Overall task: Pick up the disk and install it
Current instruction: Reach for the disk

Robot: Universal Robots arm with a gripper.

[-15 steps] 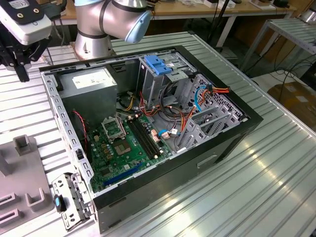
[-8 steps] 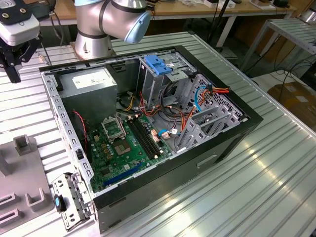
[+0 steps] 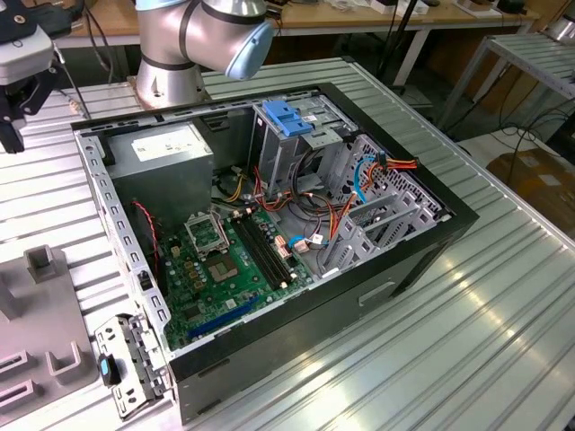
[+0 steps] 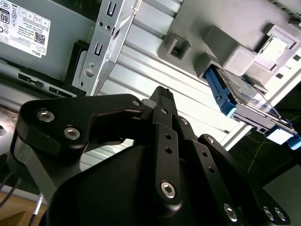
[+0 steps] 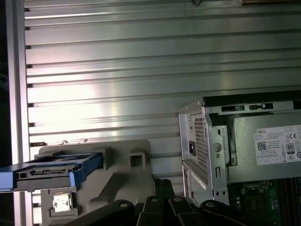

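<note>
The fingers (image 4: 162, 94) were closed tip to tip with nothing between them, and hung over the ribbed metal surface (image 3: 485, 341) beside the open computer case (image 3: 404, 260). In the first wrist view the same closed tips (image 5: 163, 186) sat just beside a grey holder (image 5: 127, 174) on that surface.

The disk (image 5: 47, 175) stood on edge in that holder, well apart from the case, with its blue side rails and connector edge facing the camera. In the second wrist view the disk (image 4: 244, 101) appeared beyond the tips, untouched.

Inside the case, the grey power-supply box (image 3: 166, 153) carried a white sticker with black print, certification marks and a square code. This sticker showed on the box in both wrist views (image 4: 28, 23) (image 5: 277, 146). A blue plastic latch (image 3: 287, 117) topped the metal drive cage, and the green motherboard (image 3: 225, 269) lay on the case floor.
</note>
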